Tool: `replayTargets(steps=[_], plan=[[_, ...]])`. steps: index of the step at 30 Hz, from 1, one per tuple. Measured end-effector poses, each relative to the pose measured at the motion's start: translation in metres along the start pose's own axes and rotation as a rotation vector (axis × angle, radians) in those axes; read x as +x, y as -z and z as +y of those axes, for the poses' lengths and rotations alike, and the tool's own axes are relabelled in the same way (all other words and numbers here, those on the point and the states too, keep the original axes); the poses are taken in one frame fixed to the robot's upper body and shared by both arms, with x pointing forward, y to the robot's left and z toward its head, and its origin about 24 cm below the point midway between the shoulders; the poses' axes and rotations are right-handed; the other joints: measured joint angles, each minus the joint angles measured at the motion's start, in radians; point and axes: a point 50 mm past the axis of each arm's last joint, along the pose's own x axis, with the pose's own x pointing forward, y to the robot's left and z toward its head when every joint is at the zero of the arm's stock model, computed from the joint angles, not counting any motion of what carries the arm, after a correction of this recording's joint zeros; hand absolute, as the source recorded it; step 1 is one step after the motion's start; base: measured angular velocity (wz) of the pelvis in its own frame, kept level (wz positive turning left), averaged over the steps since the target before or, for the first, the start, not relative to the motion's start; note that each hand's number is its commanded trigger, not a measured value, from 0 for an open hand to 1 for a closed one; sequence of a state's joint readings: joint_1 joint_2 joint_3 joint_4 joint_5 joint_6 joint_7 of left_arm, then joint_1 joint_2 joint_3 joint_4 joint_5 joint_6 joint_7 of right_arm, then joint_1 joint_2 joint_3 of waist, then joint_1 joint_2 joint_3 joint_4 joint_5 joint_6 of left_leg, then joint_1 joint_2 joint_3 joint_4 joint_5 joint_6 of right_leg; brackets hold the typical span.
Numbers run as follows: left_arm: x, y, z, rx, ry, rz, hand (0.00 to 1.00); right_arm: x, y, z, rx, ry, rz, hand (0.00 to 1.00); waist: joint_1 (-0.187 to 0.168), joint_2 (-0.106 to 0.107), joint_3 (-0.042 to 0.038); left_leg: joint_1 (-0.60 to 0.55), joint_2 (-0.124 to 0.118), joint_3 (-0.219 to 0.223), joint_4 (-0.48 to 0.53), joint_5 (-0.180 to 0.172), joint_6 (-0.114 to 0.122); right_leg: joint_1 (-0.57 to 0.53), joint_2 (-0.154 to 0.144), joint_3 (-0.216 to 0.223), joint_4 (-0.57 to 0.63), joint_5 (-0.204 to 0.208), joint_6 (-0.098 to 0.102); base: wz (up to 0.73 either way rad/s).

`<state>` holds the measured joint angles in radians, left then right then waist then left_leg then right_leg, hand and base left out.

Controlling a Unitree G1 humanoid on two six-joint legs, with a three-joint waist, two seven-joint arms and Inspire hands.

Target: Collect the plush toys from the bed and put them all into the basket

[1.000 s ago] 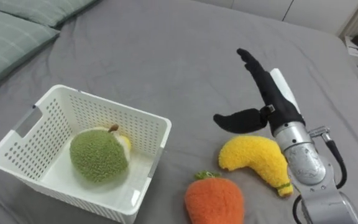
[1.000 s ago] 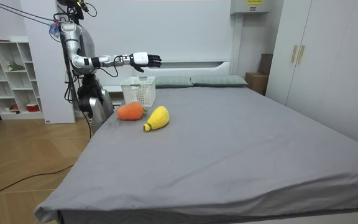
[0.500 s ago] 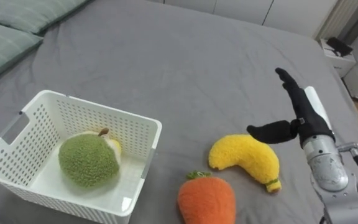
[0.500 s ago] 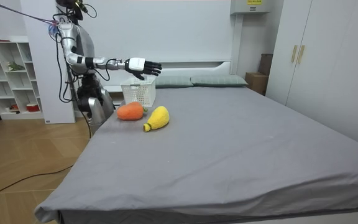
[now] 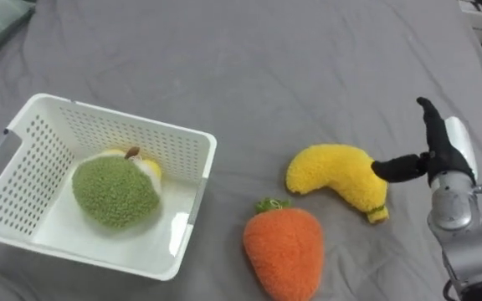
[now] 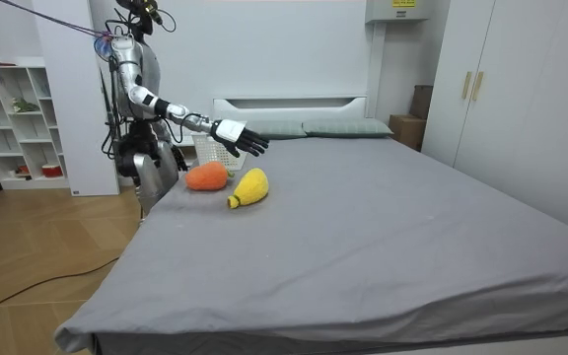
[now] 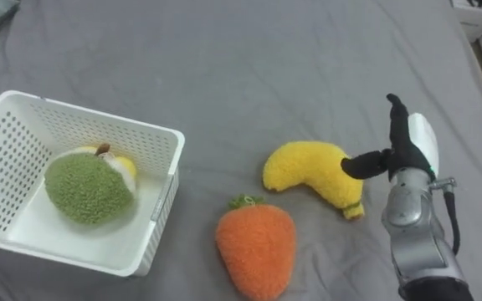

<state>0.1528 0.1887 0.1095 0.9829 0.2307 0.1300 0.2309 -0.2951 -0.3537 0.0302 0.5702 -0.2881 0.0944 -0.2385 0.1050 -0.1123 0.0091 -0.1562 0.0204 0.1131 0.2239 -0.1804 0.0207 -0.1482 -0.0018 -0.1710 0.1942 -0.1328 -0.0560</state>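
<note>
So, hovering with the right hand (image 5: 440, 157) spread open just beside the banana toy's (image 5: 335, 176) stem end, thumb pointed at it, nothing held. Lying loose on the bed (image 5: 249, 75) next to the carrot toy (image 5: 284, 251), apart from the basket (image 5: 124, 118) holding the green plush fruit (image 5: 114, 192). Looks soft, light and squishy, so probably best to wrap around the fat middle rather than the skinny tip.

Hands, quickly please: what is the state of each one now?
Right hand: open, fingers straight, holding nothing, next to the banana toy.
Left hand: cannot be told.
</note>
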Motion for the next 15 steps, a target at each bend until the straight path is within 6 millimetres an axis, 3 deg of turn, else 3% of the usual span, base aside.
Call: replayTargets(steps=[6, 8, 10, 15], plan=[[-0.001, -0.011, -0.008, -0.029, 0.039, -0.044, 0.0, 0.008, 0.01, 0.009, -0.041, -0.026, 0.063, 0.0, 0.007, 0.002, 0.0013, -0.011, 0.0, -0.003, -0.012, 0.001, 0.0, -0.012, -0.001, -0.011, -0.009, 0.0, 0.0, 0.01], [0.0, -0.013, -0.009, -0.059, 0.046, -0.041, 0.0, 0.008, 0.017, 0.01, -0.03, -0.024, 0.091, 0.0, 0.012, 0.004, 0.0034, -0.014, 0.0, -0.006, -0.012, 0.001, 0.0, -0.013, -0.001, -0.025, -0.01, 0.0, 0.0, 0.06], [-0.001, -0.015, -0.012, -0.075, 0.061, -0.045, 0.0, 0.009, 0.019, 0.011, -0.023, -0.022, 0.105, 0.0, 0.012, 0.016, 0.0115, -0.028, -0.001, -0.009, -0.011, 0.002, 0.001, -0.024, -0.004, -0.033, -0.009, 0.0, 0.0, 0.05], [-0.001, -0.022, -0.016, -0.066, 0.077, -0.075, 0.0, 0.007, 0.034, 0.015, -0.048, -0.035, 0.171, 0.0, 0.017, 0.024, 0.0148, -0.062, -0.006, -0.018, -0.011, 0.013, 0.002, -0.053, -0.008, -0.045, -0.008, 0.0, 0.0, 0.06]])
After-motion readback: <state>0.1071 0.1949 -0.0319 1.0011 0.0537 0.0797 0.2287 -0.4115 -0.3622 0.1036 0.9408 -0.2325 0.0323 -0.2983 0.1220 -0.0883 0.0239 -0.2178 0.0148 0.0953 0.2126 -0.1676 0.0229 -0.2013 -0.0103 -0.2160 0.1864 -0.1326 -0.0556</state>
